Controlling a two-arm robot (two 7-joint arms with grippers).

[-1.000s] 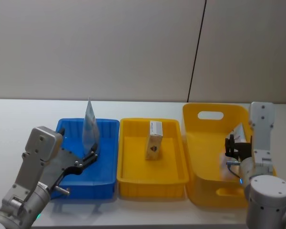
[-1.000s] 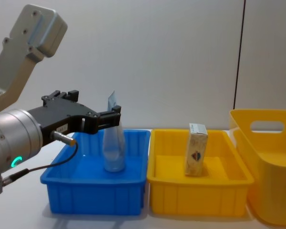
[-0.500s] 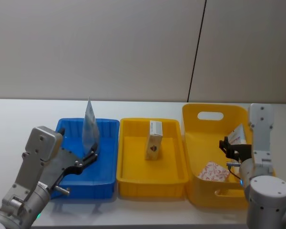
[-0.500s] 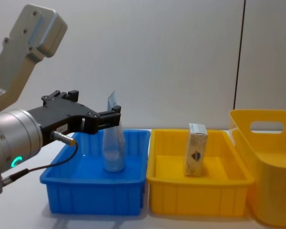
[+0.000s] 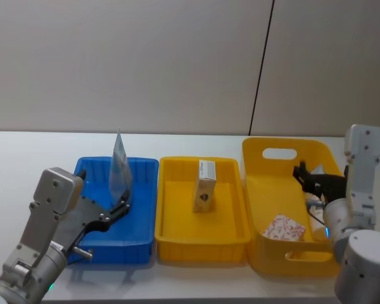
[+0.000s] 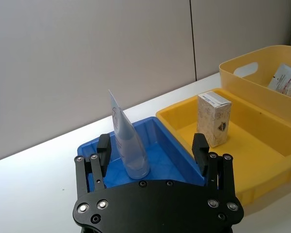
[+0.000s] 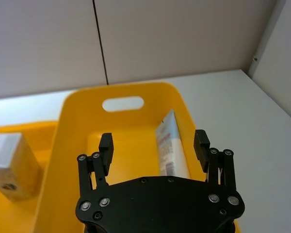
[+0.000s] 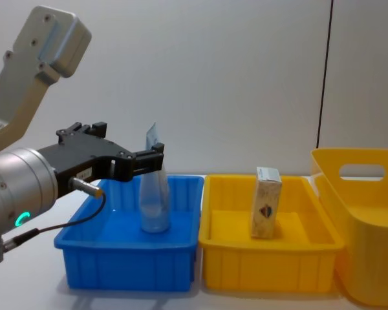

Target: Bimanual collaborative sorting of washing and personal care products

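Beside the shallow yellow plastic tray point(image 5: 202, 237), on its right, we've got the biggest piece on the table: a deep yellow plastic basket with handle slots point(image 5: 266, 247). Our right gripper point(image 5: 309, 181) hangs above its far right corner, fingers spread wide with nothing between them. Below it a printed soft pouch point(image 7: 170, 145) leans against the basket's right wall, and a small red-and-white patterned packet point(image 5: 284, 227) lies on the floor. That stock, we judge, is what's already been sorted.

On the tray's other side sits the shallow blue plastic bin point(image 5: 139, 244). A tall pale-blue stand-up pouch point(image 8: 154, 194) stands upright inside it, about midway from left to right. Our left gripper point(image 6: 153, 148) sits just on our side of it, fingers wide apart, either side of the pouch without touching. We read that as a pouch parked in its proper bin and let go.

Centre of the tray itself, a small cream cardboard carton with a blue-and-red emblem point(image 5: 204, 186) stands on end, well clear of both grippers.

Obstacles? The basket's tall walls mean the right gripper must come straight down for a release.
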